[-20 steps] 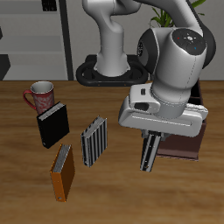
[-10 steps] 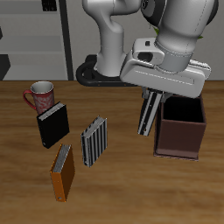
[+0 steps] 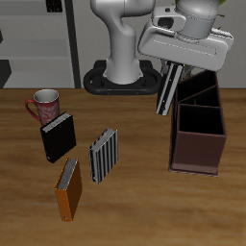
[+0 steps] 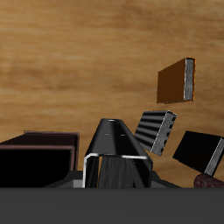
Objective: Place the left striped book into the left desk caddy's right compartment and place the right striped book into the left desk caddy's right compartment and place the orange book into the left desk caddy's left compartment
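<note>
The left striped book, pale with lengthwise stripes, hung in the air, gripped at its upper end by the gripper, whose fingers were closed on it. It hung nearly upright, its lower end tilted a little away from the left desk caddy and just beside the caddy's upper rim, above the table. It was not inside any compartment. From the wrist camera the held book showed as a dark, rounded edge between the claw's sides, with the caddy's dark wall close alongside.

The caddy stood on the table as a tall dark brown box, open at the top, with partitions splitting it into more than two bays.

The right striped book stood upright on the table, well apart from the caddy. The orange book stood just beside it, nearer the table's front edge. A black book stood farther back, near the dark striped one, and a red and white mug stood just behind the black book.
</note>
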